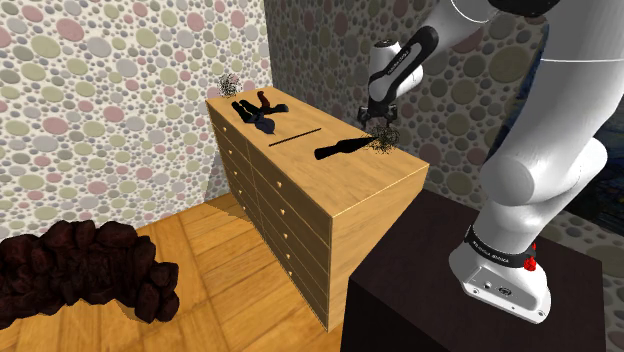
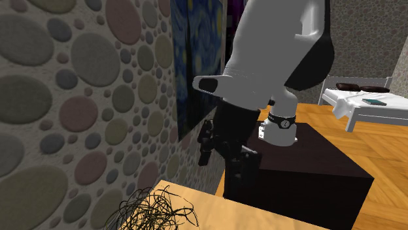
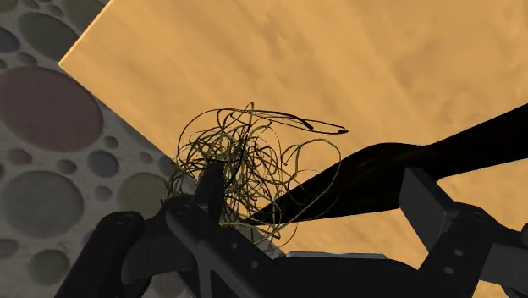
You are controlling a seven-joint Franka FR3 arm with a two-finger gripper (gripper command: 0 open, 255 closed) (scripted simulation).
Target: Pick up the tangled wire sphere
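Spread wide, the gripper (image 3: pixel 315 176) hangs low over the top of the wooden dresser (image 1: pixel 372 178) and holds nothing. In the wrist view the tangled wire sphere (image 3: pixel 245 161) lies against one of the fingers (image 3: pixel 213 190), with some loops passing around its tip. The space between the two fingers is taken mostly by a long black object (image 3: pixel 381 169), shaped somewhat like a bottle, which lies flat on the dresser.

I judge that the step in hand is the final approach before the grasp; closing has not yet begun. The next move calls for a small sideways correction, so that the middle of the sphere comes between the fingers and not the black object. If the gripper closes from this place, it may pinch the black object or only a few outer loops.

The sphere sits at the end of the dresser nearest to the stand, close to the edge along the dotted wall, and it touches or overlaps the thin end of the black object. It is a loose ball of thin dark and yellowish wires, with open gaps through which the wood shows, and one long loop sticks out to the side. It looks light and springy, so it will probably squash when pressed.
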